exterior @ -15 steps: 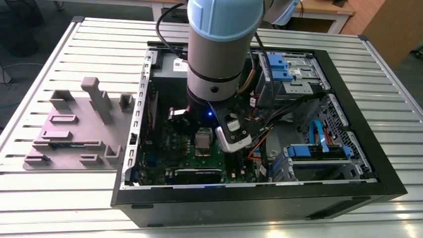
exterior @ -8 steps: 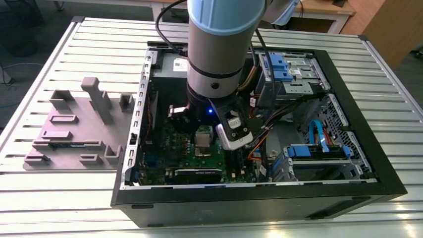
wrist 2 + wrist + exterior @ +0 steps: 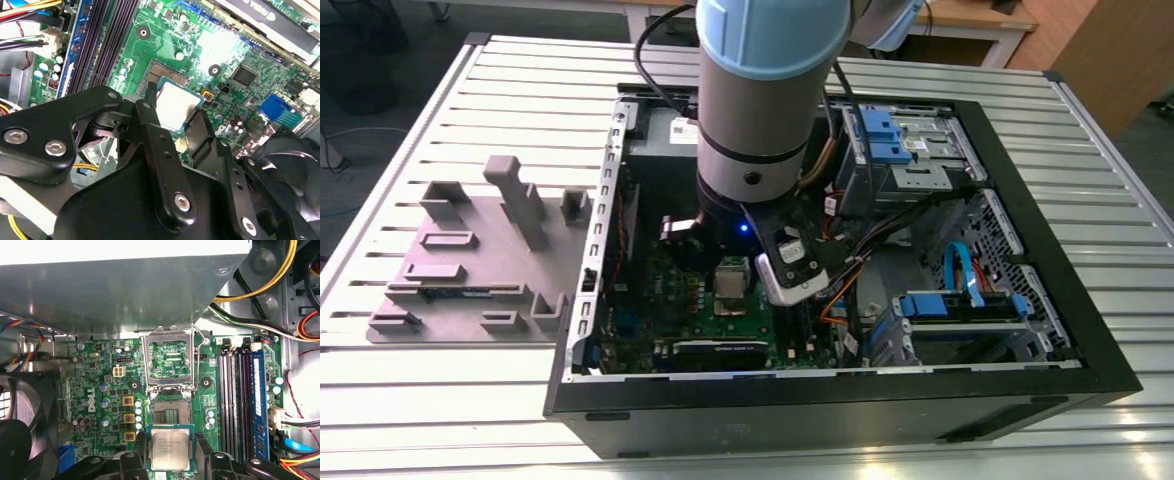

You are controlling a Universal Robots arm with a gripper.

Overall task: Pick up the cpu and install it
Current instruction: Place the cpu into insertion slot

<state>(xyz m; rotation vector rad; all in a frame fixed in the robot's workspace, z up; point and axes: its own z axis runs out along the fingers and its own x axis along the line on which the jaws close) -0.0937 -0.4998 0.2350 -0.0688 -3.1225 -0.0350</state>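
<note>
A slatted metal table (image 3: 454, 100) bears an open computer case (image 3: 854, 405) holding a green motherboard (image 3: 202, 400) marked with white lettering. The gripper (image 3: 171, 454) is clenched on two edges of the cpu (image 3: 170, 445), just beside the open socket (image 3: 170, 412). A grey tray (image 3: 467, 265) lies at the exterior view's left.

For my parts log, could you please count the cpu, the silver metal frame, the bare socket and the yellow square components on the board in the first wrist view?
cpu: 1
silver metal frame: 1
bare socket: 1
yellow square components: 3
Total: 6
</note>
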